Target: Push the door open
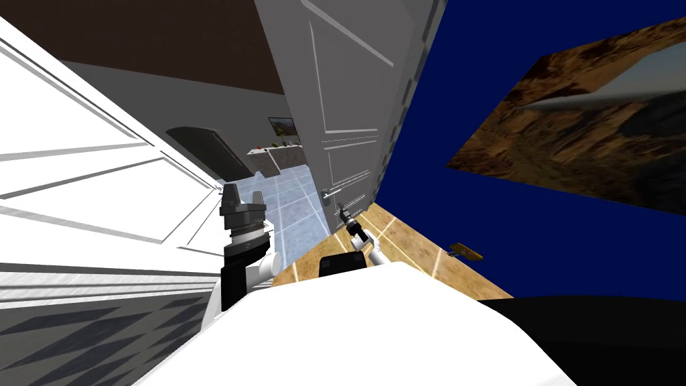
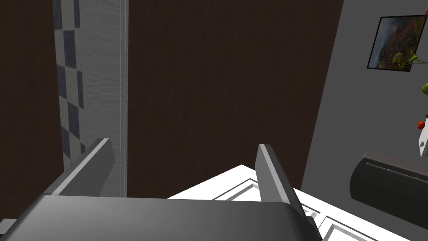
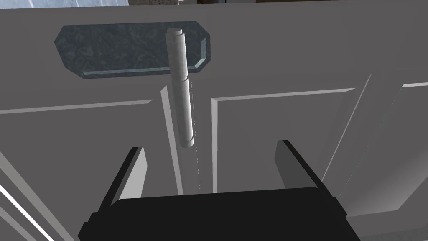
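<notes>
Facing grey panelled door (image 1: 348, 100) straight ahead, ajar, w/ a gap along its handle edge giving onto pale blue tiled floor (image 1: 295, 201) beyond. Hinged side next to dark blue wall (image 1: 536, 254) on the right, w/ a brown landscape picture (image 1: 576, 134) hung there. Grey lever handle (image 1: 326, 193) low on the door's free edge; in right wrist view, a round bar on a dark marbled backplate (image 3: 125, 50). R gripper (image 1: 343, 213) up close to the door face, just beside the handle, jaws apart w/ nothing between them. Handle's free end pointing toward the gap between the fingers (image 3: 133, 175), just short of it, not touching as far as visible. L gripper (image 1: 244, 196) raised beside white panelled door (image 1: 100, 174) on the left, apart from the grey one, jaws spread & empty. Far back past the gap: low counter (image 1: 268, 161) w/ small red & green bits on top, maybe planters, too small to tell what sits in them; small framed picture (image 1: 281, 125) on the grey wall above
</notes>
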